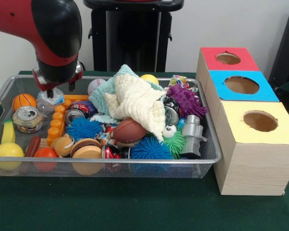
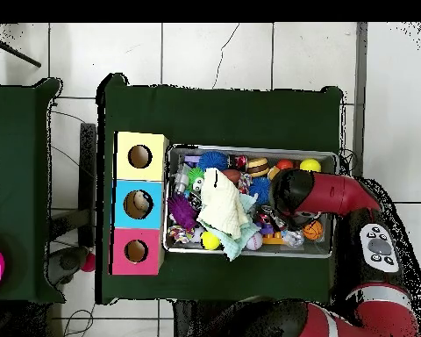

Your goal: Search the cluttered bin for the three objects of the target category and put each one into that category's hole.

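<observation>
The silver wire-mesh bin (image 1: 111,166) sits on the green table, packed with toys, and shows in the overhead view (image 2: 249,149) too. My gripper (image 1: 50,91) hangs low over its far left corner, right above a clear crumpled plastic item (image 1: 50,102). An orange mini basketball (image 1: 24,101) and a crushed can (image 1: 28,118) lie just beside it. The blue-panelled hole (image 1: 241,85) is the middle one of the wooden box to the right of the bin, and it shows in the overhead view (image 2: 138,204). In the overhead view my arm (image 2: 310,193) hides the gripper.
A white knitted cloth (image 1: 137,103) over a teal cloth (image 1: 106,94) heaps up mid-bin. Around it lie a brown football (image 1: 129,130), blue spiky balls (image 1: 151,149), a purple spiky toy (image 1: 187,100), a baseball (image 1: 95,85), a yellow ball (image 1: 8,151) and a toy burger (image 1: 86,149). Red (image 1: 228,58) and yellow (image 1: 260,121) holes flank the blue one.
</observation>
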